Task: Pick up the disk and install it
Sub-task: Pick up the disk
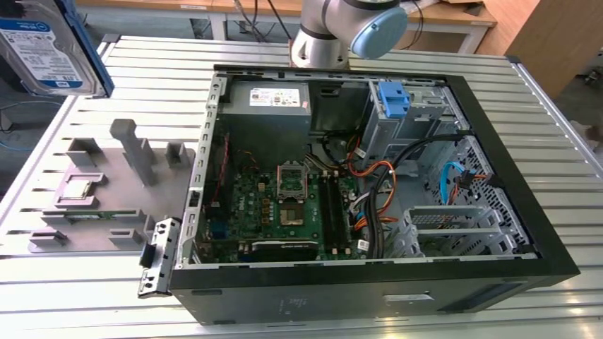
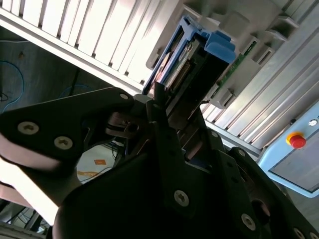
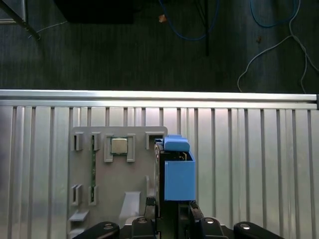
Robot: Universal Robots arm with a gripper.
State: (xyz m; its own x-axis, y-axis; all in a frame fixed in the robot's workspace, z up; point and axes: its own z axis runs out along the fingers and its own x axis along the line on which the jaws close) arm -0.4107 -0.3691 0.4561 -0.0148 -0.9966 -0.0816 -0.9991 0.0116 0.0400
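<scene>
The gripper (image 3: 172,215) pinches the disk (image 3: 177,174) by one narrow end, a finger (image 2: 162,124) pressed to each flat face. The grip spot is partly hidden by the gripper's own body, so the contact seems to sit on the blue frame rather than the bare metal. The disk points straight out from the fingers, off every surface. That probably leaves its far end free to go first into a slot.

Just beyond the disk's tip, past the gripper, lies the grey holder tray (image 3: 114,194) on the slatted table (image 3: 249,149). One tray pocket holds a small square chip (image 3: 118,146), and a slot beside it holds a thin green board (image 3: 92,164) on edge. The upright posts nearest the disk stand unfilled.

Well apart from the gripper, the open computer case (image 1: 527,212) lies on its side. It holds the green main board (image 1: 282,205), loose cables, a blue bracket (image 1: 393,99) in its upper bay and a bare metal cage (image 1: 452,219).
</scene>
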